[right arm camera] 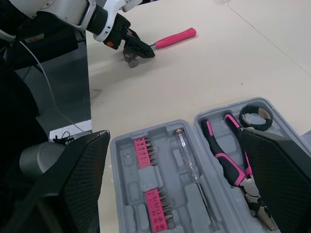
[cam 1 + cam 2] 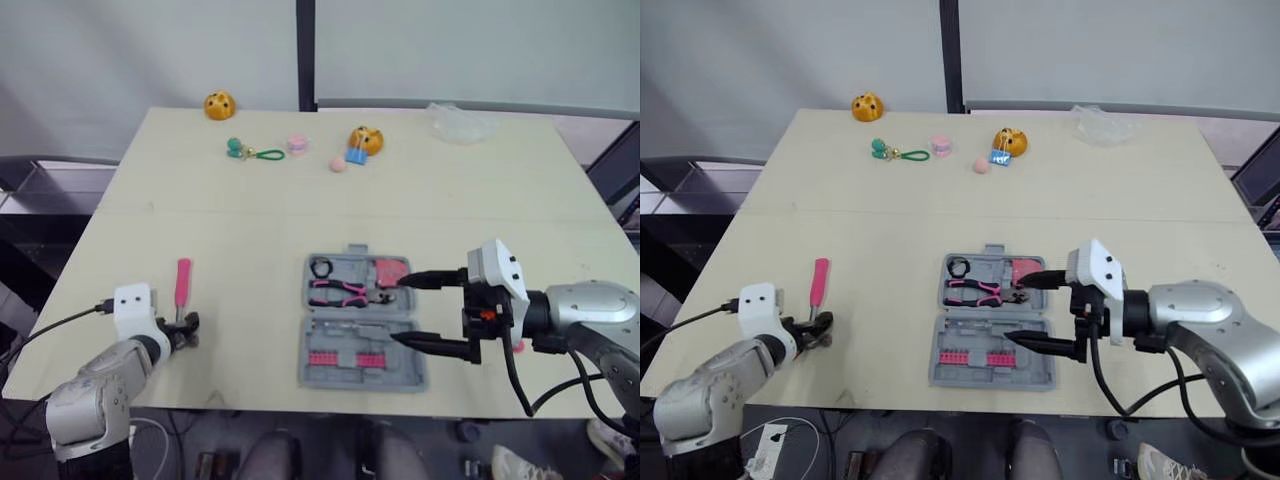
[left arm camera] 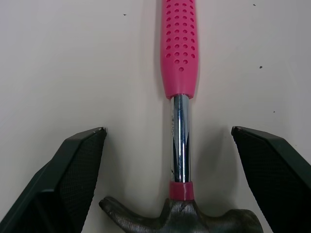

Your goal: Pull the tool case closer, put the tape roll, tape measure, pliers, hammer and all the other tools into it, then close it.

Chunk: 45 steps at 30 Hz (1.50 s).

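The grey tool case (image 2: 402,362) lies open near the table's front edge. It holds pink-handled pliers (image 2: 340,288), a black tape roll (image 2: 321,267), a pink tape measure (image 2: 390,270), pink bits (image 2: 335,357) and a screwdriver (image 1: 193,167). My right gripper (image 2: 400,310) is open at the case's right side, one finger over each half. The pink-handled hammer (image 2: 183,284) lies at the front left. My left gripper (image 3: 167,129) is open and straddles the steel shaft (image 3: 180,141) just above the head (image 3: 184,218), touching nothing.
Two orange toys (image 2: 220,104) (image 2: 367,139), a green keychain (image 2: 255,152), small pink pieces (image 2: 297,145) and a clear plastic bag (image 2: 460,122) sit along the far side of the table. Bare tabletop (image 2: 250,300) separates hammer and case.
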Each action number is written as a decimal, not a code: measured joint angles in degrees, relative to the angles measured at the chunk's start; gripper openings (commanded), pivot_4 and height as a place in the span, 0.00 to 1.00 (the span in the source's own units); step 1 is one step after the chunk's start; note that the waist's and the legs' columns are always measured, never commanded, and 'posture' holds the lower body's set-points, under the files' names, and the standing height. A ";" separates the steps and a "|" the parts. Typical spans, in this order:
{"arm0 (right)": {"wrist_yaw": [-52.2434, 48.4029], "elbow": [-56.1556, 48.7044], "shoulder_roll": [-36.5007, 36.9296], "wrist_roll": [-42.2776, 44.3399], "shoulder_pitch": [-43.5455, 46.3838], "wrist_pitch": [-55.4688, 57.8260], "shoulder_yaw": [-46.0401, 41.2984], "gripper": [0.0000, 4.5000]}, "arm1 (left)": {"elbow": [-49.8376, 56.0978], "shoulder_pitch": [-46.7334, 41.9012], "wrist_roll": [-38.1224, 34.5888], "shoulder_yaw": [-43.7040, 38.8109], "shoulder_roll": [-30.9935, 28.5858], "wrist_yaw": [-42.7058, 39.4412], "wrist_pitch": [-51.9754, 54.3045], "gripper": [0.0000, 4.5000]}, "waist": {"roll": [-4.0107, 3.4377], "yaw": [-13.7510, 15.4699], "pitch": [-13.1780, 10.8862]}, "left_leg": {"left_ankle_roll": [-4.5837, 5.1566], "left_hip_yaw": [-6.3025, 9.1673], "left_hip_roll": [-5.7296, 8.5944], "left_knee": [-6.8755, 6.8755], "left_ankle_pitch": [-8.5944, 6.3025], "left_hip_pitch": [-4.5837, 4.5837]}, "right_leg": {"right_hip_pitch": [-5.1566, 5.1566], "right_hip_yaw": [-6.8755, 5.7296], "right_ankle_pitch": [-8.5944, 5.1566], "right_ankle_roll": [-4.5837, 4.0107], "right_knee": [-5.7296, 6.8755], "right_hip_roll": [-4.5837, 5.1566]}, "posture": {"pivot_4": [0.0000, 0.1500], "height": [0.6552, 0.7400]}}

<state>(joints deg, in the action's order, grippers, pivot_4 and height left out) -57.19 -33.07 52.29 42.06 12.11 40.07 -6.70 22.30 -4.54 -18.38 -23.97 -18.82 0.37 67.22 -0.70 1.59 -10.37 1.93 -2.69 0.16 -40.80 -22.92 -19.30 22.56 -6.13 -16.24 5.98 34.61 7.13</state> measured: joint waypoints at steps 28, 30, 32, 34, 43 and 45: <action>2.44 -0.89 -1.06 -0.53 -4.20 -0.18 -0.05 1.00 | 0.00 -2.73 3.24 4.89 -1.52 -2.40 3.67 0.04 | 0.01 0.22 -0.01 | -0.01 0.07 0.11 0.07 0.00 -0.03 | -0.01 -0.08 0.00 0.00 -0.21 0.19 | 1.00 1.00; 2.55 -0.98 -1.07 -0.50 -4.46 -0.18 -0.31 1.00 | 2.30 -2.77 3.11 4.99 0.15 -2.37 5.86 0.02 | 0.01 0.29 -0.01 | 0.00 0.07 0.14 0.07 0.00 -0.06 | -0.02 -0.09 0.00 0.01 -0.22 0.23 | 1.00 1.00; 2.62 -1.05 -1.06 -0.50 -4.81 -0.18 -0.45 1.00 | 4.89 -2.95 2.86 5.91 3.10 -2.11 7.89 0.02 | 0.03 0.52 -0.02 | 0.01 0.08 0.16 0.07 0.01 -0.08 | -0.04 -0.11 0.02 0.05 -0.24 0.24 | 1.00 1.00; 2.63 -1.17 -1.06 -0.50 -5.14 -0.18 -0.46 1.00 | 7.46 -3.56 2.89 7.08 7.03 -0.92 9.78 0.02 | 0.07 0.84 -0.04 | 0.02 0.08 0.16 0.07 0.02 -0.14 | -0.04 -0.12 0.07 0.13 -0.28 0.23 | 1.00 1.00; 2.63 -1.42 -1.00 -0.52 -6.05 -0.15 -0.60 1.00 | 8.17 -5.46 5.04 14.41 7.20 0.76 12.68 0.02 | 0.14 0.92 -0.10 | -0.03 0.08 0.02 0.07 0.05 -0.10 | -0.02 -0.10 0.07 0.12 -0.37 0.00 | 1.00 1.00; 2.63 -1.42 -0.92 -0.57 -6.43 -0.16 -0.68 1.00 | 7.22 -5.47 5.08 15.56 5.96 -0.03 11.22 0.02 | 0.14 0.94 -0.09 | -0.04 0.08 0.02 0.07 0.06 -0.07 | -0.04 -0.09 0.06 0.12 -0.36 0.02 | 1.00 1.00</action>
<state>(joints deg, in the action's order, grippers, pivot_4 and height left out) -54.57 -34.49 51.37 41.49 5.68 39.92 -7.38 29.53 -10.01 -13.30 -8.41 -12.86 0.33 78.44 -0.56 2.54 -10.46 1.88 -2.61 0.18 -40.73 -22.86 -19.36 22.52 -6.22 -16.17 6.10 34.25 7.15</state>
